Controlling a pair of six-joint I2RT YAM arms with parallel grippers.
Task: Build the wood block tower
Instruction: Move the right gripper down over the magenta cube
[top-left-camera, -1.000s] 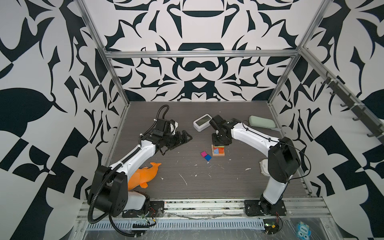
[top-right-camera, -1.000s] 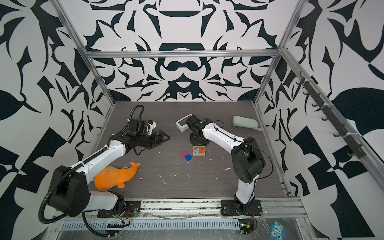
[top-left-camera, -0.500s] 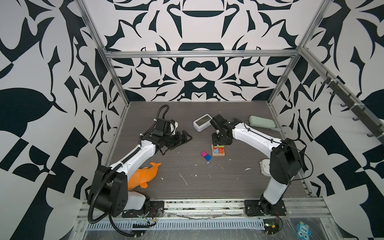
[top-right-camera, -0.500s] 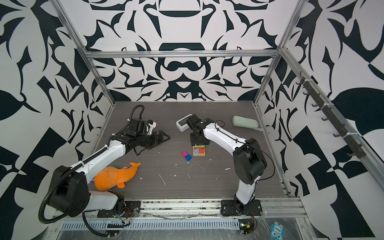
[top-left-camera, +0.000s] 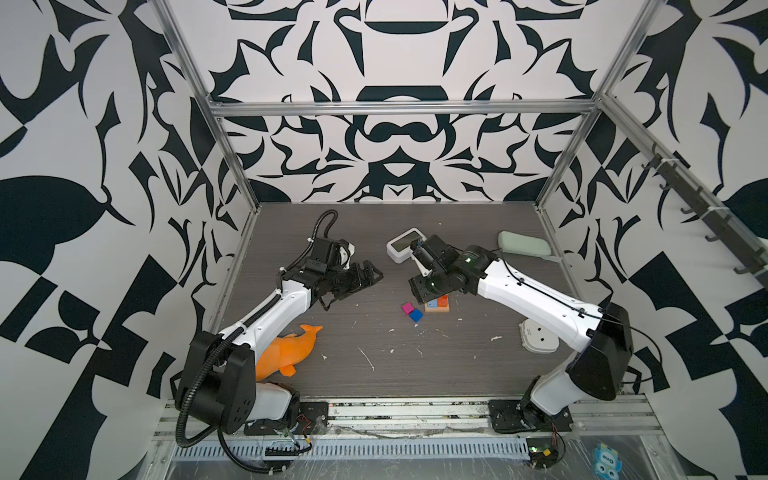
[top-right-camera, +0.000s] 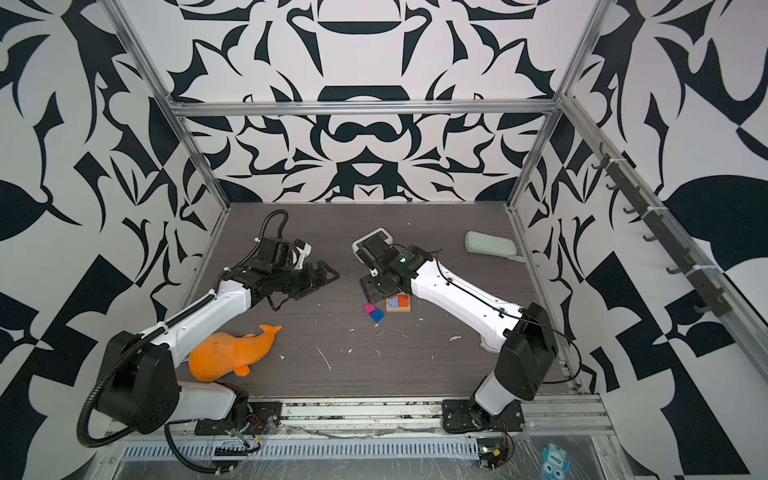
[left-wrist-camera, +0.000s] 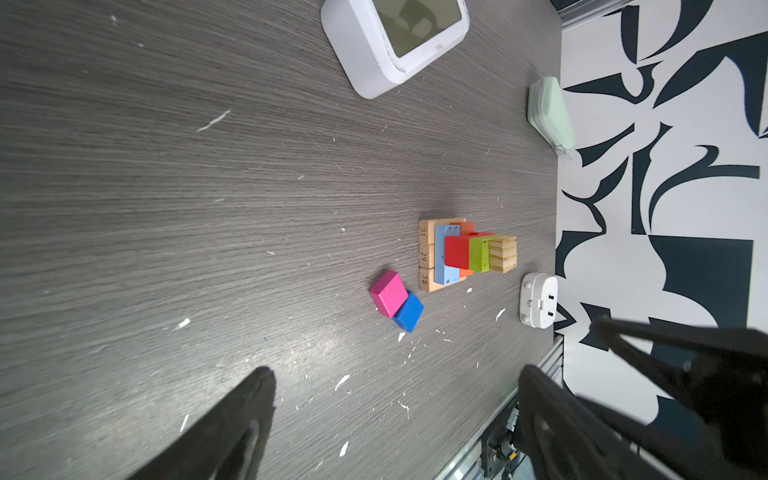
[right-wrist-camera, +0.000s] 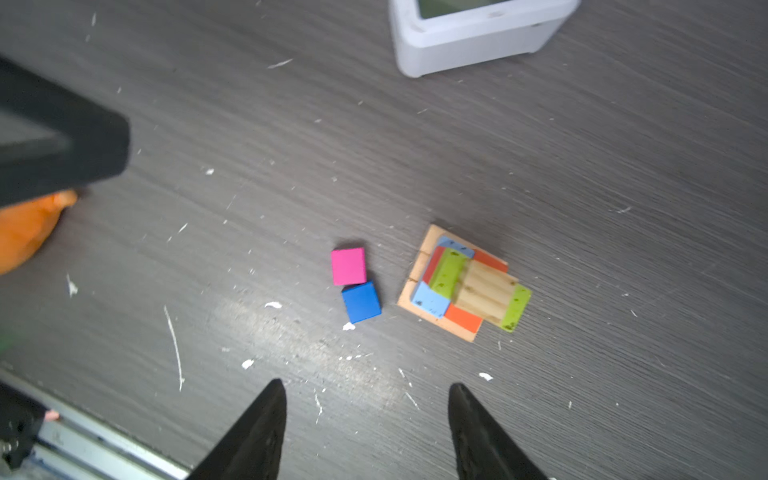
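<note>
while the right gripper (right-wrist-camera: 365, 388) near the tower (right-wrist-camera: 461, 286) and the left gripper (left-wrist-camera: 395, 370) far from it are both spread and empty, the pink cube (right-wrist-camera: 348, 266) and blue cube (right-wrist-camera: 361, 302) lie just beside the tower.

One magenta cube (left-wrist-camera: 389, 293); one blue cube (left-wrist-camera: 409, 312); one tower (left-wrist-camera: 457, 251); one clock (left-wrist-camera: 365, 62); one dolphin (top-left-camera: 291, 351); one green case (top-left-camera: 523, 244); one white adapter (left-wrist-camera: 538, 299); two arms, left (top-left-camera: 286, 301) and right (top-left-camera: 536, 297).

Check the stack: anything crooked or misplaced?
The tower looks skewed: in the right wrist view the green bar pokes out past the tan block on top and seems to overhang the base, though viewing angle may exaggerate it. The pink cube and blue cube lie beside it, touching.
</note>
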